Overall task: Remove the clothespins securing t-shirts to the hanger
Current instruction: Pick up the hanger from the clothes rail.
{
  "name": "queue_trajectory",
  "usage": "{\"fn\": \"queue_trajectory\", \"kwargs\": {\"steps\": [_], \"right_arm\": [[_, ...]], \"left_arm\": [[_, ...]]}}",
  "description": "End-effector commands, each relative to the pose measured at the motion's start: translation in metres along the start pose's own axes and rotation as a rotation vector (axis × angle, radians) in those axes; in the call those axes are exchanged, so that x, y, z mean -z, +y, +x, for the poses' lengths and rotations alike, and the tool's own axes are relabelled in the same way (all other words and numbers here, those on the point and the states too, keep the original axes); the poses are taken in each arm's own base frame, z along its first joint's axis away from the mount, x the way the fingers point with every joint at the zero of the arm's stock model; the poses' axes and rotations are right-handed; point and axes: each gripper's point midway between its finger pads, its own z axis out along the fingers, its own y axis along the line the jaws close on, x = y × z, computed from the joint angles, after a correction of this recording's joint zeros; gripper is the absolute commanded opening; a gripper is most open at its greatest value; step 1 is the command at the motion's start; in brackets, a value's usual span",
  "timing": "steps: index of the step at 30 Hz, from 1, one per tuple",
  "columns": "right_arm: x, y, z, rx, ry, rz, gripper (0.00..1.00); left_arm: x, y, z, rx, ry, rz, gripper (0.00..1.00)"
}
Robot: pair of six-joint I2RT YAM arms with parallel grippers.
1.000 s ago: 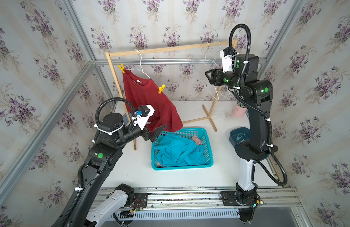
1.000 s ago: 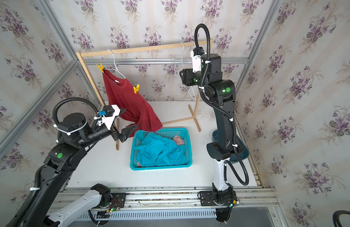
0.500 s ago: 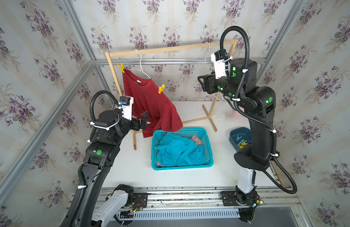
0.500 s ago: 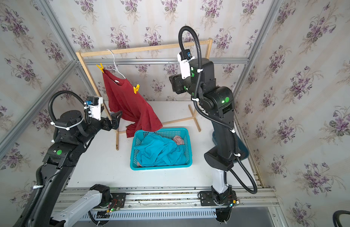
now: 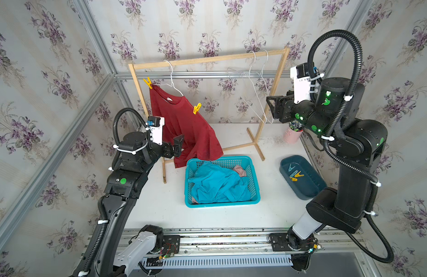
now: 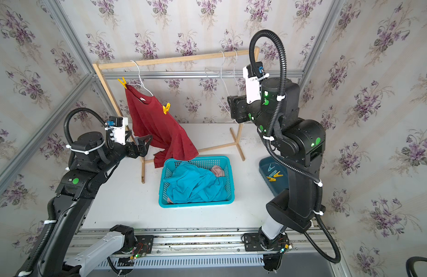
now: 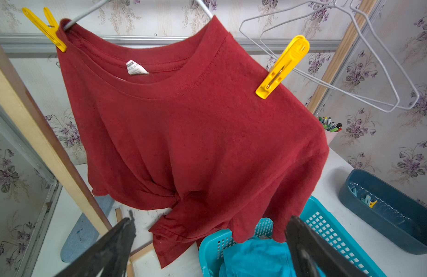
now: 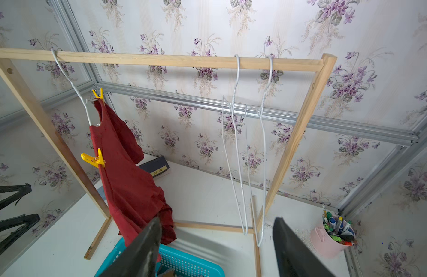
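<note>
Our left tool (image 7: 211, 223) stands wide, jaws empty. Just ahead of it hangs the red shirt (image 7: 195, 134), matte knit cloth with a ribbed collar and a white neck label, its lower part twisted into a fold. Our right tool (image 8: 217, 219) is parted too, with nothing between the jaws, well apart from that shirt.

Below and between both tools sits one basket (image 5: 219, 159) of turquoise plastic lattice. It holds two crumpled shirts: the blue shirt (image 5: 214, 184) on top, the pink shirt (image 5: 240, 170) only peeking out. On the desk (image 5: 159, 211) under the right arm, one smooth dark blue tray (image 5: 313, 189) holds four loose pegs (image 5: 294, 173), two light blue and two yellow.

Beyond the left tool, two more pinch the red shirt's shoulders onto a hanger (image 7: 204, 8). The near peg (image 7: 282, 67) is glossy yellow plastic with a metal spring, and the far peg (image 7: 45, 28) is yellow too. We count three white wire hangers on one wooden rack (image 8: 159, 58), two of them bare hangers (image 8: 238, 144) ahead of the right tool.
</note>
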Motion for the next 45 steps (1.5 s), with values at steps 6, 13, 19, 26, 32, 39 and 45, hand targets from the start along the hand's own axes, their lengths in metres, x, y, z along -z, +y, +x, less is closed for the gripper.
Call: {"fn": "queue_trajectory", "kwargs": {"steps": [6,13,19,26,32,39,45], "right_arm": [[0.041,-0.017,-0.01,-0.008,-0.059,0.032,0.74],[0.075,-0.027,0.023,-0.039,-0.187,0.014,0.83],[0.054,-0.021,0.067,-0.045,-0.136,0.002,0.91],[0.022,0.0,0.085,-0.052,-0.154,-0.076,0.94],[-0.025,0.042,0.1,-0.096,-0.122,-0.245,0.92],[-0.088,0.107,0.105,-0.136,-0.062,-0.505,0.83],[-0.133,0.167,0.111,-0.069,0.004,-0.623,0.81]], "left_arm": [[-0.002,-0.004,-0.007,0.009,-0.018,0.023,0.99],[-0.005,-0.012,-0.01,0.021,-0.015,0.073,0.99],[-0.006,-0.015,-0.014,0.025,-0.016,0.09,0.99],[-0.005,-0.015,-0.005,0.026,0.019,0.093,0.99],[-0.019,-0.039,0.004,0.08,0.208,0.268,0.99],[-0.015,-0.037,-0.013,0.06,0.173,0.273,0.99],[0.006,0.006,-0.049,0.051,0.025,0.02,0.99]]}}
